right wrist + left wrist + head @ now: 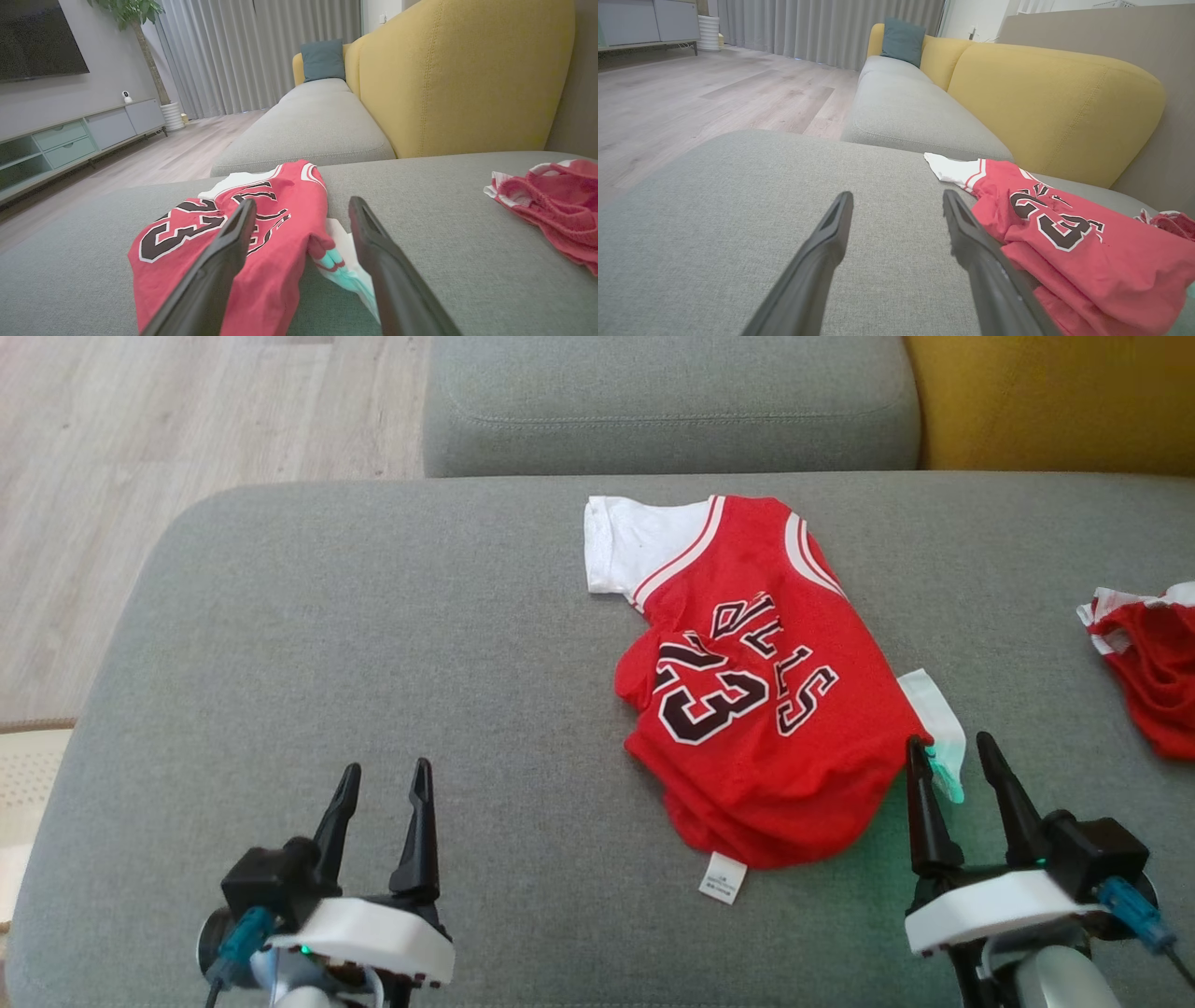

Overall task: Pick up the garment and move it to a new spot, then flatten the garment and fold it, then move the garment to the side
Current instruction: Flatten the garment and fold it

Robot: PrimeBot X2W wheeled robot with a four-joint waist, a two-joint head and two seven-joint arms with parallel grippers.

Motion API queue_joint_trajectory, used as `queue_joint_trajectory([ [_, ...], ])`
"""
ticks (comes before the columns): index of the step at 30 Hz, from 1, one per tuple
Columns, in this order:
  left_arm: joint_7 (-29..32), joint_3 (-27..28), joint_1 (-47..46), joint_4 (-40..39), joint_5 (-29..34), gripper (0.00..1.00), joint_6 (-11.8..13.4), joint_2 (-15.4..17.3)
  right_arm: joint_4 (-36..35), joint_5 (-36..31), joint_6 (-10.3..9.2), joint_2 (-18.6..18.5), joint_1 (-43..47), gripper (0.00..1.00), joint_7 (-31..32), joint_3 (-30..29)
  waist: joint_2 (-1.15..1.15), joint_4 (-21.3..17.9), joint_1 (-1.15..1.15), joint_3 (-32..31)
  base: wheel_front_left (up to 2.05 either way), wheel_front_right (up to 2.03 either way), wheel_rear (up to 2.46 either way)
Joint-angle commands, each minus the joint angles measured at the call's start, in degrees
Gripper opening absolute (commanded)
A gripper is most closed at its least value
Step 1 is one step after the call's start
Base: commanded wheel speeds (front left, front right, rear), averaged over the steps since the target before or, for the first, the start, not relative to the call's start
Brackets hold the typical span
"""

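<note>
In the head view we see the garment [756,709], a red jersey numbered 23 with white sleeves, lying rumpled on the grey sofa seat [373,644]. A white label [724,879] pokes out from the garment's near hem. The left gripper [387,765] hovers well apart from the garment, on its left, fingers spread wide and holding nothing. The right gripper [948,737] sits just beside the garment's near right corner, also spread wide and empty. Its tips stand either side of a white sleeve [929,705] that sticks out from under the red cloth. A second red cloth [1153,672] lies well to the garment's right, and a yellow backrest [1055,401] rises beyond the garment.

In the left wrist view, that gripper's fingers [831,233] stand wide over bare grey fabric, with the garment off to their right. The nearer finger does not touch the garment's edge.

In the right wrist view, one finger crosses in front of the garment's red cloth and the white sleeve shows in the gap between the two fingers. We cannot tell whether either finger touches the garment. A teal cushion [323,60] sits far beyond the garment.
</note>
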Motion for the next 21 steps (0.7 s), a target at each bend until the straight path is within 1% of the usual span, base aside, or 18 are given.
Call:
queue_joint_trajectory([
  [1, -0.7, 2.7, -1.4, -1.7, 0.7, 1.0, -0.4, -0.3, -2.0, 0.0, -0.05, -0.2, -1.8, 1.0, -0.6, 1.2, 0.0, 0.1, 0.0, 0.1, 0.0, 0.0, 0.0],
  [8, -0.7, 3.1, -1.5, -1.5, 1.4, 1.0, -1.1, -1.0, -3.1, -1.3, -0.05, -0.2, -2.9, 1.0, 0.6, 0.5, 0.0, 0.9, 0.0, 0.8, 0.0, 0.0, 0.0],
  [12, -0.7, 3.2, -1.7, -1.6, 1.9, 1.0, -1.5, -1.4, -3.7, -2.4, -0.05, -0.2, -4.7, 1.0, 2.9, 0.7, 0.0, 1.6, 0.0, 1.8, 0.0, 0.0, 0.0],
  [18, -0.7, 3.2, -2.8, -2.0, 2.6, 1.0, -2.0, -2.1, -2.6, -6.1, -0.05, -0.3, -12.5, 1.0, 11.6, 2.7, 0.0, 3.5, 0.0, 4.3, 0.0, 0.0, 0.0],
  [21, -0.7, 3.2, -3.5, -2.2, 2.9, 1.0, -2.3, -2.4, 1.0, -5.5, -0.05, -1.9, -17.5, 1.0, 18.2, 5.3, 0.0, 5.2, 0.0, 5.9, 0.0, 0.0, 0.0],
])
